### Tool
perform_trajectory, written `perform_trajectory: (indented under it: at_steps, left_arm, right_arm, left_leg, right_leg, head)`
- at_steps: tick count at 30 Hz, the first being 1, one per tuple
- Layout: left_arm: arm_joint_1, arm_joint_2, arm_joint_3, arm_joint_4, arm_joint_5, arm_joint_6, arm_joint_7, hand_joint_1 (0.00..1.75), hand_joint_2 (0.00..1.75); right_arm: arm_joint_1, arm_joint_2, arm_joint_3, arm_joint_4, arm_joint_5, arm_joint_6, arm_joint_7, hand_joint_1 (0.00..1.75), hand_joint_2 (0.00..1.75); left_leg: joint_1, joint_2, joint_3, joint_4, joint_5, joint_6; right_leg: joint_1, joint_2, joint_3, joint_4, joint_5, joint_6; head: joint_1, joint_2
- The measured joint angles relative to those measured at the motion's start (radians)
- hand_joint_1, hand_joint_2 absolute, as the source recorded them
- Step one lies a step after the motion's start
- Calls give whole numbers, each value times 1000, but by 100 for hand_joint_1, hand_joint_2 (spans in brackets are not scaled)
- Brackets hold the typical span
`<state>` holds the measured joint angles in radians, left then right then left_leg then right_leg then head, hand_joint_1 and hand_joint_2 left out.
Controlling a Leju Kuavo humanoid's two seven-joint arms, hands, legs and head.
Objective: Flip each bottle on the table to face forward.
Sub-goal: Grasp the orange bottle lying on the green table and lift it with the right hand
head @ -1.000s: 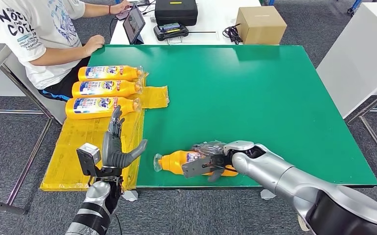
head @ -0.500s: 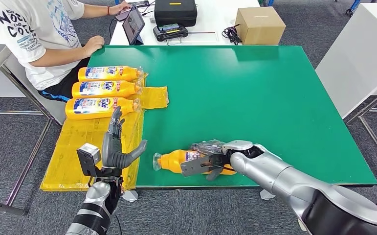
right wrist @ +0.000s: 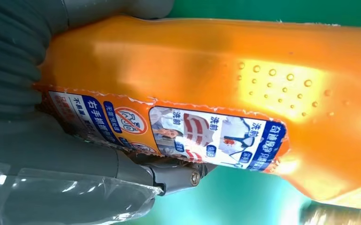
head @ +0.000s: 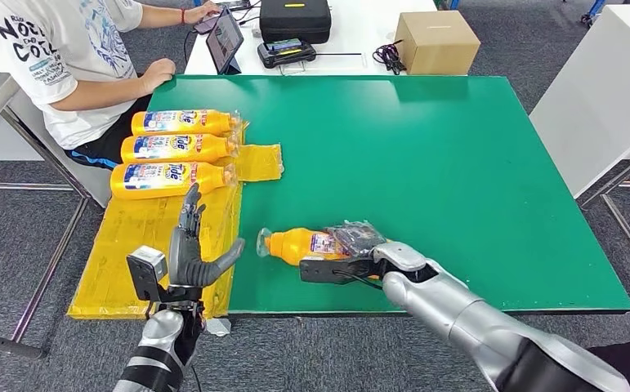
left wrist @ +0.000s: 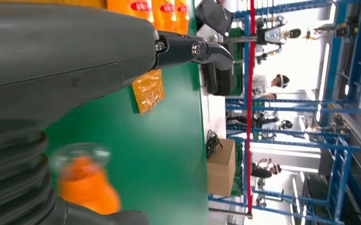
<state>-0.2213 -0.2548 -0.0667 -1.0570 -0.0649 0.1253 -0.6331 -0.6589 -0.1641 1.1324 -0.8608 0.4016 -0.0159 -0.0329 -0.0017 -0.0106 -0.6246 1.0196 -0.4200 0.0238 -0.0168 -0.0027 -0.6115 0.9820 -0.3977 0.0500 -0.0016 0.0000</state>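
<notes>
Right hand (head: 352, 265) wrapped around orange bottle (head: 307, 245), fingers and thumb closed on its body over the small-print label, crinkled clear plastic bunched at the wrist. Bottle lying on its side near the front edge of the green table (head: 458, 180), cap pointing toward the robot's left. Left hand (head: 193, 245) raised off the table's front-left corner, fingers spread and pointing up, thumb out to the side, holding nothing. Three more orange bottles (head: 172, 148) lying side by side at the far-left of the table, brand labels up, on yellow plastic sheet (head: 131, 245). Seated person (head: 58, 49) at far-left corner, hand resting on table edge.
</notes>
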Motion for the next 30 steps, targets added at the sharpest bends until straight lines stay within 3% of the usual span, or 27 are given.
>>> perform_trajectory:
  at_steps: [4, 7, 11, 15, 20, 25, 30]
  left_arm:
    - [32, 0, 17, -44, -6, 3, 10, 0, 175]
    - [66, 0, 30, -92, -6, 11, 18, 0, 175]
    - [105, 0, 46, -159, 10, 26, 22, 0, 175]
    - [121, -4, 58, -209, 36, 22, 19, 0, 175]
    - [126, -7, 62, -230, 59, -5, 32, 0, 175]
    - [126, -9, 25, -226, 146, -118, 113, 0, 175]
    - [126, -9, -28, -215, 211, -190, 166, 0, 175]
  right_arm:
    - [131, 11, -163, -105, 125, -115, 34, 175, 175]
    - [262, 44, -318, -233, 256, -261, 34, 175, 175]
    - [429, 119, -546, -422, 369, -425, -42, 175, 175]
    - [539, 182, -712, -547, 376, -487, -107, 175, 175]
    - [609, 233, -811, -622, 321, -554, -217, 175, 175]
    - [656, 272, -860, -646, 282, -572, -342, 175, 175]
    - [682, 297, -874, -630, 272, -559, -390, 175, 175]
  left_leg:
    - [0, 0, -1, 0, -1, 1]
    - [0, -1, -2, 0, -2, 1]
    - [0, -2, -3, -1, -2, 1]
    - [0, -3, -4, -1, -2, 1]
    - [0, -3, -3, -1, -2, 1]
    - [0, -2, -3, -1, -2, 1]
    - [0, -1, -3, -1, -2, 1]
  right_leg:
    - [0, 0, -1, 0, -1, 0]
    - [0, -1, -2, 0, -1, 0]
    - [0, -1, -3, 0, -2, -1]
    - [0, -1, -4, 0, -2, -1]
    - [-1, -1, -4, 0, -2, -1]
    - [0, -1, -4, 0, -2, -1]
    - [0, -1, -4, 0, -2, -1]
  head:
    - [0, 0]
    - [0, 0]
    - [0, 0]
    - [0, 0]
    - [0, 0]
    - [0, 0]
    - [0, 0]
